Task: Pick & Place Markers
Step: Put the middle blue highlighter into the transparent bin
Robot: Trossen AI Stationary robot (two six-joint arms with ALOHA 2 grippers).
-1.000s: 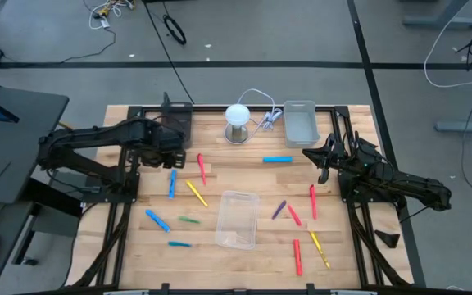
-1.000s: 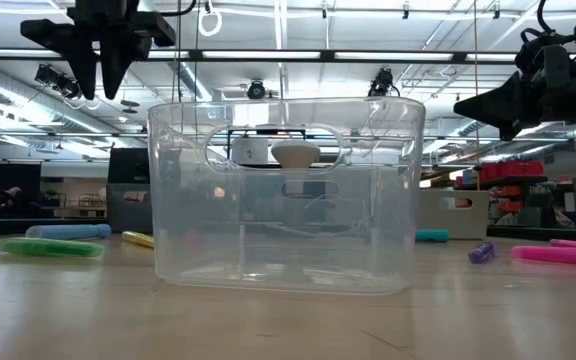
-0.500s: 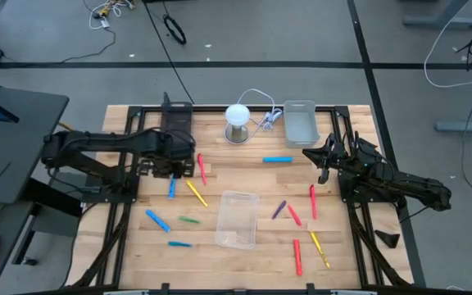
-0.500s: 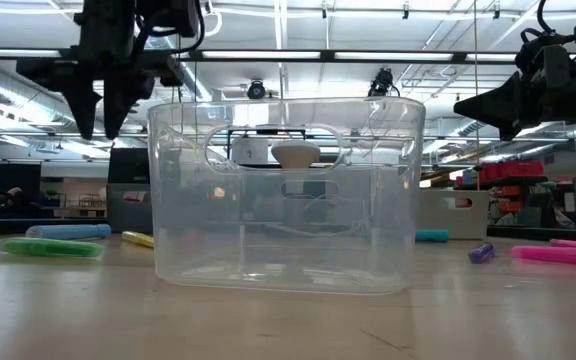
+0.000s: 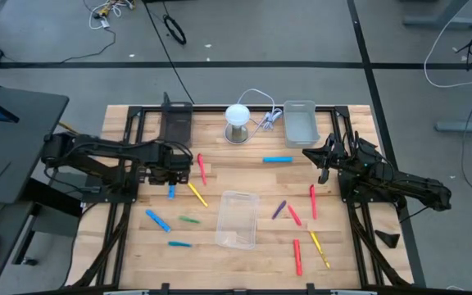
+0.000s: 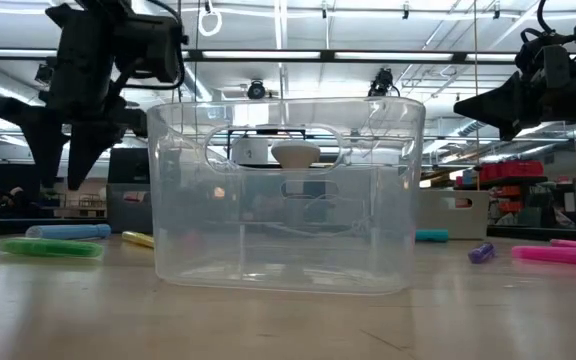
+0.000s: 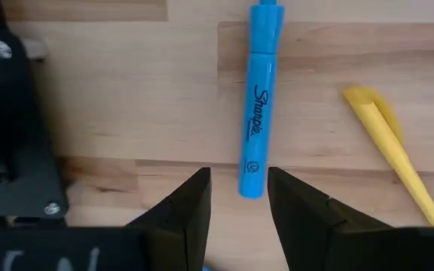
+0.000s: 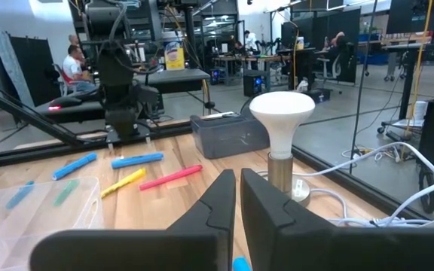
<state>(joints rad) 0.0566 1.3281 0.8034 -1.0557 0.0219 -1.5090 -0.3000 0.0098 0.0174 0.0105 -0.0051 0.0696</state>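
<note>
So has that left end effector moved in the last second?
Yes. The left end effector has come down from near the black tray toward the blue marker.

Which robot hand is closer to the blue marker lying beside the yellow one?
The left hand: it hangs open right over the blue marker. The right hand waits far across the table.

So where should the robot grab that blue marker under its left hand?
Probably around the middle of the blue marker's barrel, coming straight down from above. It lies flat on the table with bare wood along both long sides, so a finger can drop on each side. The left gripper is open above its near end; the yellow marker lies well aside.
</note>
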